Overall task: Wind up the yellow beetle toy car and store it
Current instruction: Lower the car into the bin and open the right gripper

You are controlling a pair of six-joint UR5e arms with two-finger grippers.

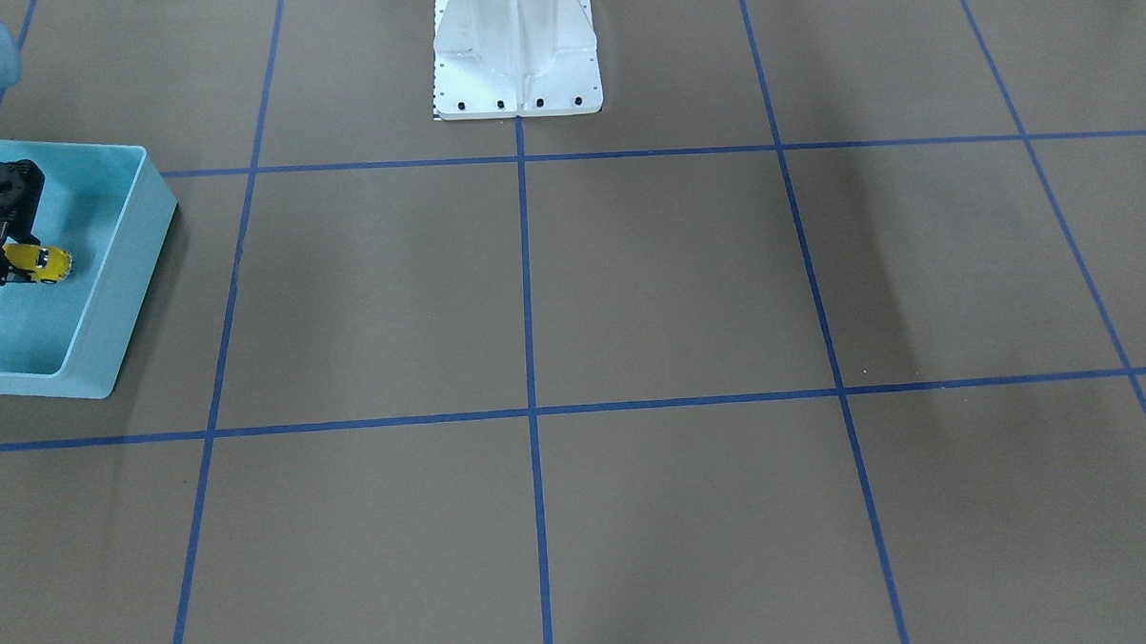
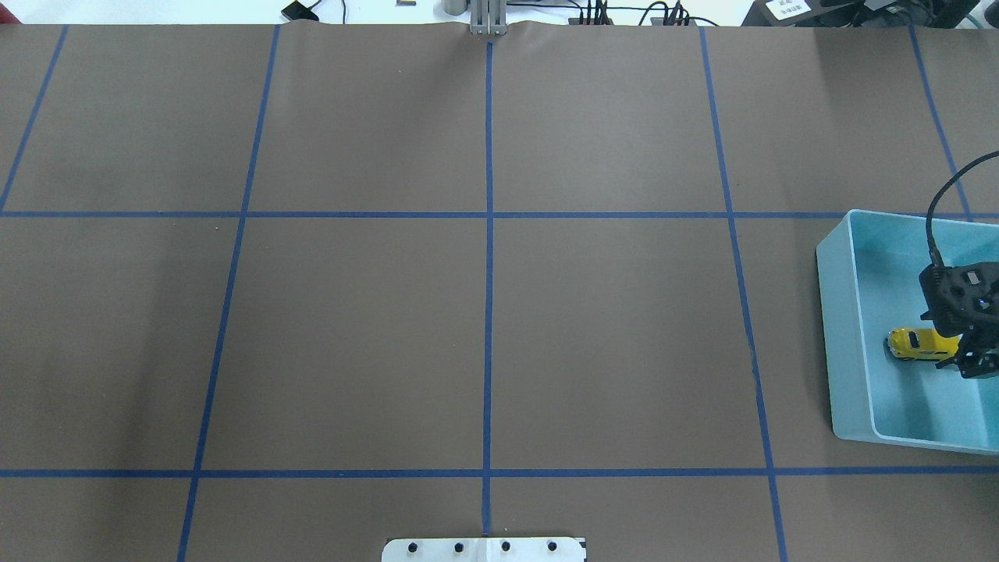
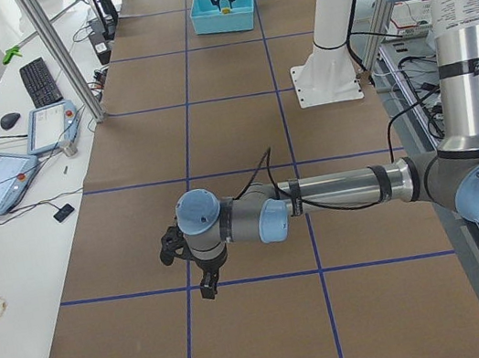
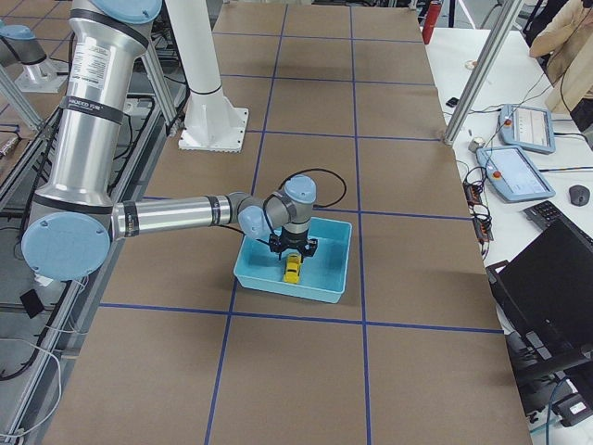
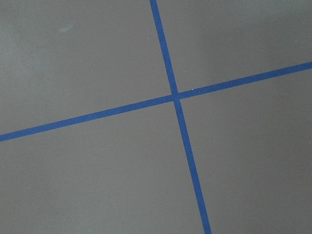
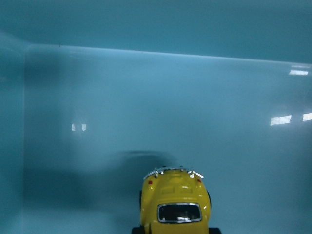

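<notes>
The yellow beetle toy car (image 1: 45, 264) is inside the light blue bin (image 1: 138, 280) at the table's right end. My right gripper (image 1: 1, 268) reaches down into the bin and is opening around one end of the car. In the overhead view the car (image 2: 911, 343) sticks out to the left of the gripper (image 2: 958, 355). The right wrist view shows the car's rounded end (image 6: 175, 202) with a shadow on the bin floor beside it; the fingertips just show at the bottom edge. My left gripper (image 3: 206, 287) hangs over the bare table far from the bin; I cannot tell if it is open or shut.
The brown table is marked with a blue tape grid (image 2: 488, 215). The white robot base (image 1: 516, 52) stands at the middle of the robot's edge. Monitors, tablets and a keyboard lie on a side desk (image 3: 7, 178) beyond the table.
</notes>
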